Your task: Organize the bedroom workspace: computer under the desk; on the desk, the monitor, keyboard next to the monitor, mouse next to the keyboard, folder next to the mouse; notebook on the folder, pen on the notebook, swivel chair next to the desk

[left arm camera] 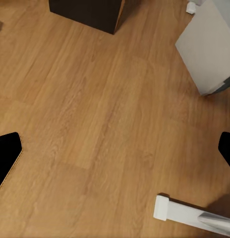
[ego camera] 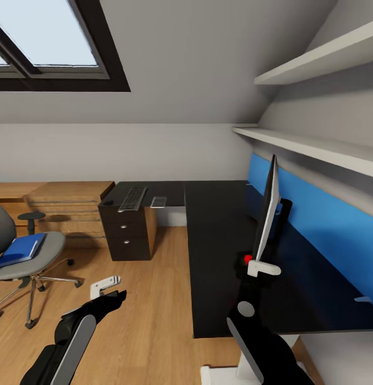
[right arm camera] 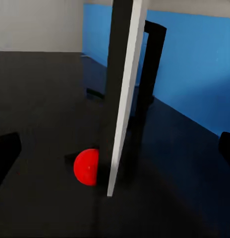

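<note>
Sloped grey ceiling and a skylight are framing the black L-shaped tabletop (ego camera: 218,256), where the monitor (ego camera: 266,214) is standing edge-on beside the blue back panel (ego camera: 325,230). The right pincer (ego camera: 259,266) is hovering at its near lower corner by the red dot (ego camera: 248,259), fingers spread and gripping nothing; easing in squarely should avoid tipping the thin screen. The left pincer (ego camera: 105,284) is hanging released over the wood floor (ego camera: 149,310). Far left, the keyboard (ego camera: 132,198) is lying on the tabletop, and the folder (ego camera: 20,249) is resting on the swivel chair (ego camera: 25,262).
</note>
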Controlling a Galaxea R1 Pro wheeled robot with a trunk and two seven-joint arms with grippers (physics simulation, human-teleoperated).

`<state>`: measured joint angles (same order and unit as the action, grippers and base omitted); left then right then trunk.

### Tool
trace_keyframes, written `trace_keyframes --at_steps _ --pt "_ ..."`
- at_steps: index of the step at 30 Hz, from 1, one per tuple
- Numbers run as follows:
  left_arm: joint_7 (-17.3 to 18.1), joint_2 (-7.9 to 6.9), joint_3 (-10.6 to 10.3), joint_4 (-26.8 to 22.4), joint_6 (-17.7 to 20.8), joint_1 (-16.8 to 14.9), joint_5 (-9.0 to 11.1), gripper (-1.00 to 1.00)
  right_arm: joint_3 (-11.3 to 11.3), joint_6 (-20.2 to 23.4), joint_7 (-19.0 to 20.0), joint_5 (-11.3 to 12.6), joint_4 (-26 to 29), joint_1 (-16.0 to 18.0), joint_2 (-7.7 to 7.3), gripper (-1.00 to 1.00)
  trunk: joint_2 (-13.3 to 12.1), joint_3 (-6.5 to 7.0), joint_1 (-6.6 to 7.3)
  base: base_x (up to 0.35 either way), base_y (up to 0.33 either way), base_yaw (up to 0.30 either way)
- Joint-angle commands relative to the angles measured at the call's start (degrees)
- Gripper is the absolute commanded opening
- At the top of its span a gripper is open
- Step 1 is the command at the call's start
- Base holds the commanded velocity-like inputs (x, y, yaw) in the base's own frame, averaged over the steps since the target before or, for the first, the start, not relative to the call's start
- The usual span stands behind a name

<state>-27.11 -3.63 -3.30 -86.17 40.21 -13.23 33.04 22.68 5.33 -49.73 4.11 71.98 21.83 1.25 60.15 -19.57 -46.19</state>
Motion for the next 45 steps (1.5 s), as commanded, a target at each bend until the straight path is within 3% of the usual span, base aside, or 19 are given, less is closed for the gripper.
trace_keyframes --at_steps 1,30,36,39,43,45 --pt "-0.58 -0.07 -0.12 -0.05 0.05 -0.04 0.6 1.0 0.13 0.56 -0.36 0.11 0.09 0.06 -0.02 1.0 0.05 -0.07 -0.01 -0.002 0.266 0.0" --pt "-1.02 -0.06 -0.17 -0.05 0.13 -0.05 0.77 1.0 -0.04 -0.01 -0.35 0.02 -0.09 0.06 -0.16 1.0 0.05 -0.07 -0.01 0.087 0.023 0.0" --pt "-0.94 -0.06 -0.18 -0.05 0.13 -0.04 0.72 1.0 -0.29 -0.12 -0.27 0.37 -0.18 0.06 -1.35 1.0 0.05 -0.07 -0.01 0.0 0.0 0.0" --pt "-0.93 -0.06 -0.2 -0.04 0.13 -0.04 0.71 1.0 -2.14 -0.07 2.18 0.49 -0.49 0.1 -2.31 1.0 0.05 -0.07 -0.01 0.0 0.0 0.0" --pt "-0.88 -0.06 -0.21 -0.05 0.13 -0.04 0.71 1.0 -5.94 0.18 8.62 0.5 -1.3 0.13 -2.95 1.0 0.05 -0.07 -0.01 0.0 0.0 0.0" --pt "-0.81 -0.06 -0.21 -0.05 0.09 -0.04 0.71 1.0 -10.5 0.39 13.48 0.48 -1.56 0.14 -3.11 1.0 0.05 -0.07 -0.01 0.0 0.0 0.0"
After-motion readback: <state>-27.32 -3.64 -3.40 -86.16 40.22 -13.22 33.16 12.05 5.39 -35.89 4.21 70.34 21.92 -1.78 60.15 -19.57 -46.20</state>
